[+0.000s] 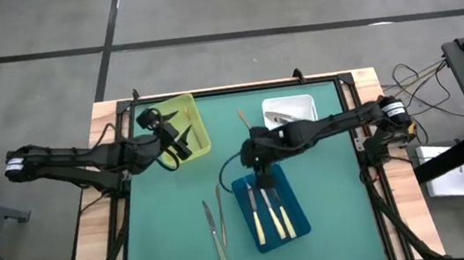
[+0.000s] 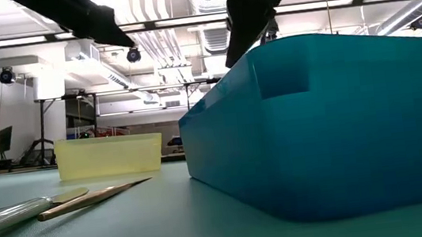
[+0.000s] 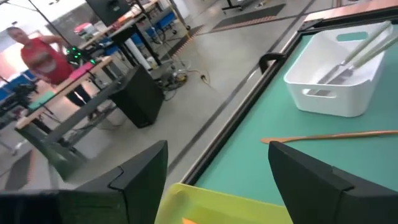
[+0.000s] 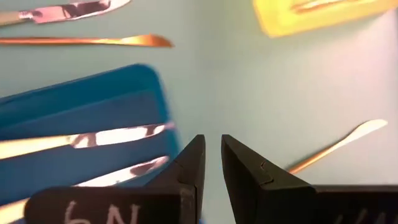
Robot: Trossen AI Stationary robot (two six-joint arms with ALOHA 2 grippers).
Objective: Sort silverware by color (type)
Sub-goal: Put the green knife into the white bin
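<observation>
- My right tool (image 1: 264,178) hangs over the far end of the blue tray (image 1: 297,226), its fingers (image 4: 193,163) drawn almost together with only a thin gap and nothing between them.
- My left tool (image 1: 182,145) waits over the yellow tray (image 1: 202,142) with its fingers (image 3: 144,174) spread wide and empty.
- The silverware is split up: three cream-handled knives (image 1: 269,211) lie in the blue tray, silver pieces (image 3: 348,59) sit in the white tray (image 1: 300,104), and something gold-coloured shows in the yellow one.
- Still loose on the green table (image 1: 165,236): a silver knife (image 1: 210,220) and a thin gold piece (image 1: 219,213) just beside it, left of the blue tray, plus another gold piece (image 1: 244,120) between the yellow and white trays.
- I judge these pieces to be light, stiff and slick, and lying so flat they give my fingers little to catch.
- I would pinch across the narrow width near the middle of the handle, fingers set down on the table either side, so the piece does not pivot or slide out.
</observation>
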